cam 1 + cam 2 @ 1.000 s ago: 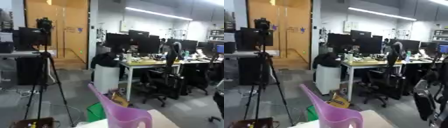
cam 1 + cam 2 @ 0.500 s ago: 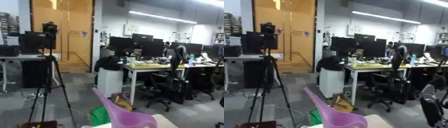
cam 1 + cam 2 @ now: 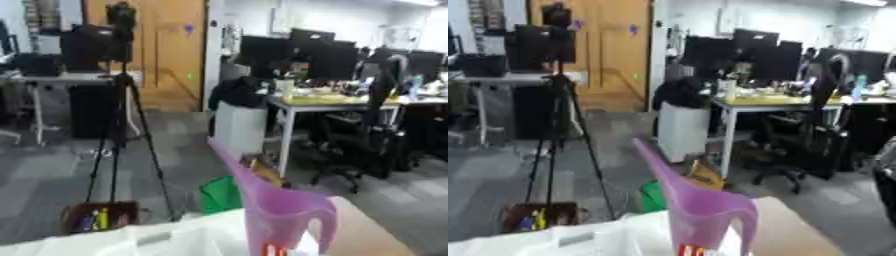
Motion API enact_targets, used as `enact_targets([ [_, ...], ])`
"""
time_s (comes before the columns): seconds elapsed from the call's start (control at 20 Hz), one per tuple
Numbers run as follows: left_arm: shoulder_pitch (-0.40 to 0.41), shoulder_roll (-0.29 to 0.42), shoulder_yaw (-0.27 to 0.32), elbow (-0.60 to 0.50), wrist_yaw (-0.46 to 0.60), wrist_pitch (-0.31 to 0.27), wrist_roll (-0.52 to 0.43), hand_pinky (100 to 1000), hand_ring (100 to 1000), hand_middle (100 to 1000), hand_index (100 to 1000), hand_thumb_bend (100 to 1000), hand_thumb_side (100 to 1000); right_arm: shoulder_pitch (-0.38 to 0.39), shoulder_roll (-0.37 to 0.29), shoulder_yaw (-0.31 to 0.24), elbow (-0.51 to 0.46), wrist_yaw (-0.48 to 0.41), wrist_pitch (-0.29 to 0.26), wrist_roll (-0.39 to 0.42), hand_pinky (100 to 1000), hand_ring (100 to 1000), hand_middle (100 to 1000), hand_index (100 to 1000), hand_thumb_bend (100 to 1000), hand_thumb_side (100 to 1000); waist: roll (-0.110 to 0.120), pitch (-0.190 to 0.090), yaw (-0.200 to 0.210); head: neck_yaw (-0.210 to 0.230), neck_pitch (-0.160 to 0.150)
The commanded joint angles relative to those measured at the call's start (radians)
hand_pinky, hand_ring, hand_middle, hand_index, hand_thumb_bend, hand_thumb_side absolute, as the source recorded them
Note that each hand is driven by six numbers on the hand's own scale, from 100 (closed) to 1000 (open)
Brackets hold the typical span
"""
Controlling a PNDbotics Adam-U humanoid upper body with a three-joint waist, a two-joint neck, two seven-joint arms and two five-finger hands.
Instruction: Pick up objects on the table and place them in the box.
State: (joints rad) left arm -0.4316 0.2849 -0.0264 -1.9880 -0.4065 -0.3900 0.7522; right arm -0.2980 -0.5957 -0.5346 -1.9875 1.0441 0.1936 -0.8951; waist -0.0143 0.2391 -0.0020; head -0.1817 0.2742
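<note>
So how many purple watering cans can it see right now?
1: a purple watering can at the bottom centre, standing on the table, its spout pointing up-left. More objects may lie below the frame.

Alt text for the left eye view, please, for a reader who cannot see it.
A translucent purple plastic jug with a long spout stands at the bottom edge, beside something white on the light table. Behind it is a blurred office: a black camera tripod, desks with dark monitors. No robot hand shows.

The camera has tilted down, showing more of the purple watering can (image 3: 702,215).
</note>
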Motion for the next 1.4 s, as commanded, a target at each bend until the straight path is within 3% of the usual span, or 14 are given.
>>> enact_targets([
  [0.05,-0.017,0.051,0.001,-0.012,-0.017,0.032,0.016,797,838,908,936,100,1000,0.0,-0.073,0.006,-0.013,-0.024,0.028,-0.012,730,753,809,849,100,951,0.002,-0.006,-0.006,0.064,0.083],
  [0.15,-0.019,0.079,-0.002,-0.012,-0.021,0.068,0.015,810,853,923,948,100,1000,0.008,-0.099,0.011,-0.013,-0.03,0.04,-0.012,739,765,819,855,100,1000,0.009,0.004,-0.017,0.115,0.165],
  [0.3,-0.017,0.149,-0.001,-0.012,-0.028,0.145,0.014,822,867,935,958,100,1000,0.039,-0.144,0.026,-0.013,-0.048,0.063,-0.012,749,782,832,865,100,1000,0.021,0.019,-0.036,0.194,0.28],
  [0.45,-0.02,0.225,0.001,-0.012,-0.043,0.227,0.012,832,882,949,966,100,1000,0.083,-0.187,0.043,-0.013,-0.077,0.085,-0.012,760,801,844,877,100,1000,0.032,0.029,-0.048,0.255,0.341],
  [0.55,-0.019,0.251,0.0,-0.012,-0.048,0.258,0.012,855,904,962,974,110,1000,0.101,-0.204,0.05,-0.012,-0.093,0.094,-0.007,782,832,867,901,100,1000,0.036,0.032,-0.05,0.275,0.355],
  [0.7,0.005,0.334,-0.001,-0.012,-0.048,0.34,-0.001,864,914,965,979,133,1000,0.145,-0.263,0.063,-0.004,-0.113,0.108,0.095,794,851,884,928,100,1000,0.044,0.039,-0.056,0.32,0.38],
  [0.85,0.021,0.394,0.003,-0.012,-0.042,0.418,-0.014,872,922,967,989,154,1000,0.156,-0.314,0.065,0.028,-0.12,0.091,0.199,801,873,904,955,100,1000,0.044,0.048,-0.058,0.328,0.388],
  [1.1,0.033,0.47,0.001,-0.012,-0.033,0.526,-0.049,880,935,974,1000,193,997,0.157,-0.38,0.068,0.097,-0.137,0.019,0.337,816,908,929,975,100,1000,0.036,0.06,-0.055,0.301,0.375],
  [1.3,0.029,0.544,-0.01,-0.012,-0.028,0.615,-0.127,901,967,996,1000,280,957,0.161,-0.419,0.071,0.16,-0.165,-0.059,0.459,844,937,957,988,182,1000,0.029,0.066,-0.056,0.262,0.359],
  [1.4,0.02,0.584,-0.013,-0.012,-0.035,0.664,-0.185,897,967,997,1000,275,948,0.158,-0.439,0.065,0.199,-0.189,-0.111,0.539,846,937,953,994,206,1000,0.026,0.066,-0.057,0.247,0.356],
])
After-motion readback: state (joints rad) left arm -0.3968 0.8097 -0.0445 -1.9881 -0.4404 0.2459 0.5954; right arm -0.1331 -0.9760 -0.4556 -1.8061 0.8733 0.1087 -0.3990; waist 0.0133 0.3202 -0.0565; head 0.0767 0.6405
